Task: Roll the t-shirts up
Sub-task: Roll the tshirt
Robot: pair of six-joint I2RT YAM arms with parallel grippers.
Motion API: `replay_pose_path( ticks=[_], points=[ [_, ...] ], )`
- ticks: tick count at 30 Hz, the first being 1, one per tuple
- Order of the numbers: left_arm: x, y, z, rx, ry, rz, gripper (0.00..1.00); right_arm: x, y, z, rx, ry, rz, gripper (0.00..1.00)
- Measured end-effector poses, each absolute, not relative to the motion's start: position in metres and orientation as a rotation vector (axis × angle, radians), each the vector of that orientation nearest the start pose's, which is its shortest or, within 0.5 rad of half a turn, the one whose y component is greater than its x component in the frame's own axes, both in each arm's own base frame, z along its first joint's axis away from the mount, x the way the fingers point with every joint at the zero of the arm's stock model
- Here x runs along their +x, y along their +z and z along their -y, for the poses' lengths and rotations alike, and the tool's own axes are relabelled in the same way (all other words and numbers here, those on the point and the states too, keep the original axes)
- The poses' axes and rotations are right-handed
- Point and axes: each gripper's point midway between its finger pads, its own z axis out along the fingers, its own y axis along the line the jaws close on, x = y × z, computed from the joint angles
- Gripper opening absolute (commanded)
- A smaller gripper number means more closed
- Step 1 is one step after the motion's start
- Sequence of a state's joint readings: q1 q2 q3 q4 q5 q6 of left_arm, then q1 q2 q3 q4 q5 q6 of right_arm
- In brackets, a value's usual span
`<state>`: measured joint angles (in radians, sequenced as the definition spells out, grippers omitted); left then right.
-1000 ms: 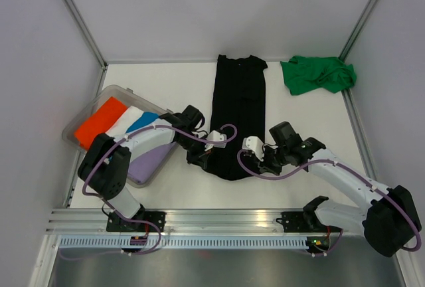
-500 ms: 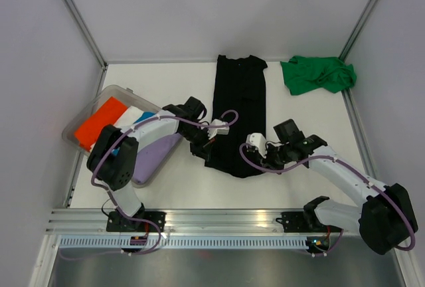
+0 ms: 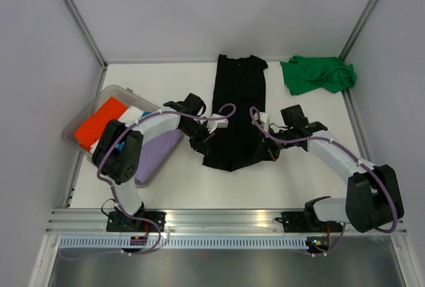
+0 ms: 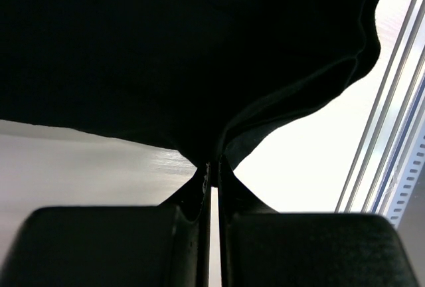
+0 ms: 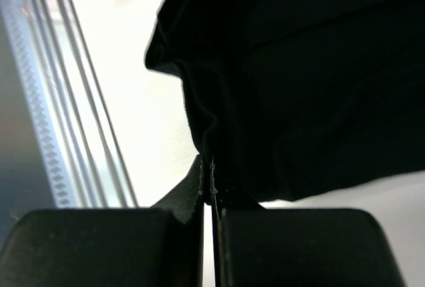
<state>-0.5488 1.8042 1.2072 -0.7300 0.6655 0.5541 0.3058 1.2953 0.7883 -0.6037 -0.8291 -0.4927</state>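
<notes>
A black t-shirt (image 3: 237, 104) lies folded into a long narrow strip down the middle of the white table. My left gripper (image 3: 201, 142) is shut on its near left hem and holds the cloth (image 4: 172, 68) lifted. My right gripper (image 3: 265, 146) is shut on the near right hem, cloth (image 5: 312, 81) bunched above the jaws. The near end of the shirt is held up off the table between them. A bright green t-shirt (image 3: 317, 74) lies crumpled at the far right corner.
A clear plastic tub (image 3: 86, 115) at the left holds folded orange, white, blue and lilac shirts. The aluminium rail (image 3: 219, 219) runs along the near edge. Grey walls close in the table on three sides.
Both grippers moved away from the near edge toward the far side, carrying the shirt's near hem with them; the near end now hangs from the grippers further up the table.
</notes>
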Motion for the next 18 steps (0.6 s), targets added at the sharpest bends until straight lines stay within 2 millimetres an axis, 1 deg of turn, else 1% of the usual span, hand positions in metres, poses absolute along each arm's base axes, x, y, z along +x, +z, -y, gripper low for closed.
replay_pose_path(
  ticks=[3,7,10,15,18],
  points=[
    [0.243,0.054,0.251,1.518,-0.935,-2.298,0.02,0.208,0.104,-0.193,-1.059,1.115,-2.199,0.0],
    [0.248,0.053,0.247,1.496,-0.923,-2.312,0.02,0.219,0.097,-0.189,-0.871,1.168,-2.348,0.0],
    [0.251,0.052,0.243,1.483,-0.902,-2.324,0.02,0.225,0.084,-0.181,-0.732,1.136,-2.465,0.0],
    [0.255,0.049,0.24,1.463,-0.867,-2.345,0.03,0.232,0.072,-0.172,-0.567,1.059,-2.547,0.0],
    [0.26,0.046,0.239,1.455,-0.839,-2.354,0.03,0.236,0.065,-0.162,-0.449,1.011,-2.583,0.0]
  ],
)
